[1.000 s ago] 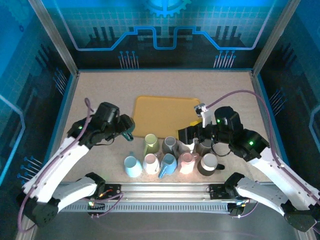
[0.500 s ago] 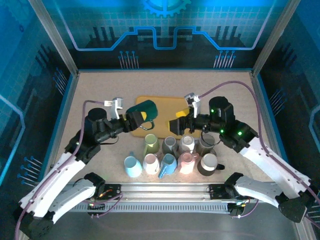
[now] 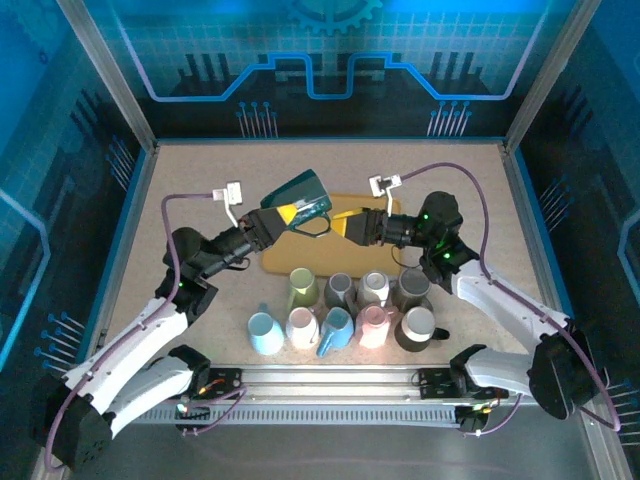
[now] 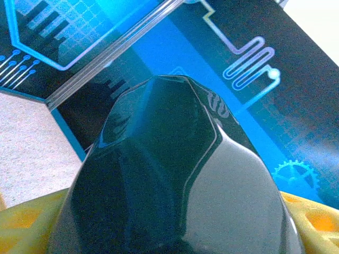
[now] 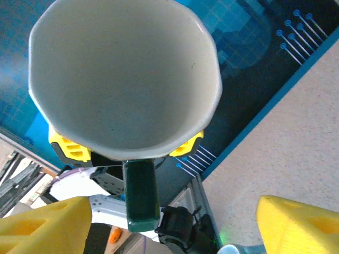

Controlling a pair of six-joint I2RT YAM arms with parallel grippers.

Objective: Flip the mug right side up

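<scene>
A dark green mug point(image 3: 308, 190) with a pale inside hangs in the air over the yellow tray point(image 3: 310, 252), lying on its side with its mouth toward the right arm. My left gripper point(image 3: 288, 212) is shut on its body, which looms large in the left wrist view as the mug point(image 4: 175, 174) between yellow fingers point(image 4: 32, 225). My right gripper point(image 3: 341, 222) is open just right of the mug, level with its handle point(image 3: 318, 226). In the right wrist view the mug point(image 5: 124, 79) faces me mouth-on. Its handle point(image 5: 141, 197) points down between my spread fingers point(image 5: 299, 225), apart from them.
Several mugs stand in two rows near the front edge, among them a green one point(image 3: 302, 288), a light blue one point(image 3: 265, 333), a pink one point(image 3: 374, 325) and a black one point(image 3: 420, 327). Bare tabletop point(image 3: 200, 180) lies behind and to both sides of the tray.
My left gripper has lifted the dark green mug from the table's left side up over the tray and tipped it sideways. My right gripper has left the mug rows and swung toward the held mug.
</scene>
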